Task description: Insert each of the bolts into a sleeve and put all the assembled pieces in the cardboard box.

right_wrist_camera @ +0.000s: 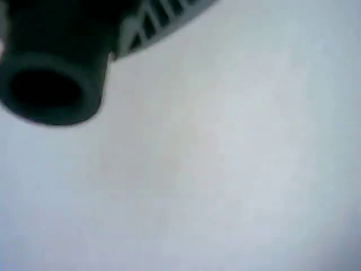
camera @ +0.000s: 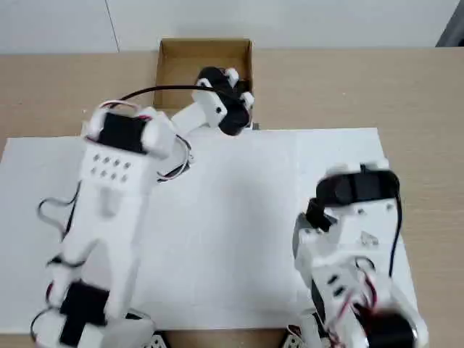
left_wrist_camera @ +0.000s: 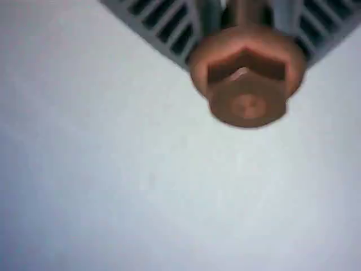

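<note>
The left gripper (left_wrist_camera: 243, 14) is closed on the brown bolt (left_wrist_camera: 246, 84) by its shank, above the white sheet (left_wrist_camera: 113, 186). The right gripper (right_wrist_camera: 113, 34) clamps the black sleeve (right_wrist_camera: 51, 90), bore exposed. Both pieces look light, rigid and slippery, best held mid-body

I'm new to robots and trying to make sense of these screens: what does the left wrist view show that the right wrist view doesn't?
Left wrist view: a brown hex-headed bolt held between ribbed grey fingers. Right wrist view: a black hollow sleeve, its open end toward the camera, beside a ribbed grey finger. Both: that ribbed grey gripper surface and a plain white sheet behind.
</note>
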Robot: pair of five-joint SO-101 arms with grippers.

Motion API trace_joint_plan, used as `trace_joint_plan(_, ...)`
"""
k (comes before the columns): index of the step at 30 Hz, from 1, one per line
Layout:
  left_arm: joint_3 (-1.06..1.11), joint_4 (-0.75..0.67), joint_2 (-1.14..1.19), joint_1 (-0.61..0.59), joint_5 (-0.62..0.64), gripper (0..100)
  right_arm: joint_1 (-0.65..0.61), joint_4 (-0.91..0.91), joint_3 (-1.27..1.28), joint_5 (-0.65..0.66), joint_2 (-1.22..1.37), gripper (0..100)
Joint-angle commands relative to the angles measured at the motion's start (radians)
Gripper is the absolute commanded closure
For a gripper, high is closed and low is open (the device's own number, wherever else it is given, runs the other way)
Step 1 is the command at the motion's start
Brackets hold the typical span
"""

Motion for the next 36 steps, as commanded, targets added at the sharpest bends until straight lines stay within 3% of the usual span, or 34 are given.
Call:
trace_joint_plan(1, -0.030, -0.020, -0.160, 0.005, 0.098, 100, 0.002, 0.058, -0.048, 0.068, -0.093, 99.6)
trace_joint_plan(10, 0.280, -0.163, -0.502, 0.006, 0.382, 100, -0.001, 0.021, 0.066, 0.158, -0.268, 99.6)
trace_joint_plan(19, 0.854, -0.445, -1.111, -0.011, 0.440, 100, -0.004, -0.056, 0.198, 0.163, -0.334, 99.6)
trace_joint_plan(23, 1.049, -0.516, -1.332, -0.075, 0.506, 100, -0.004, -0.153, 0.269, 0.163, -0.335, 99.6)
trace_joint_plan(28, 1.173, -0.539, -1.453, -0.155, 0.608, 100, -0.033, -0.288, 0.399, 0.161, -0.335, 99.6)
trace_joint_plan(36, 1.331, -0.660, -1.593, -0.153, 0.770, 100, -0.211, -0.507, 0.582, 0.164, -0.335, 99.6)
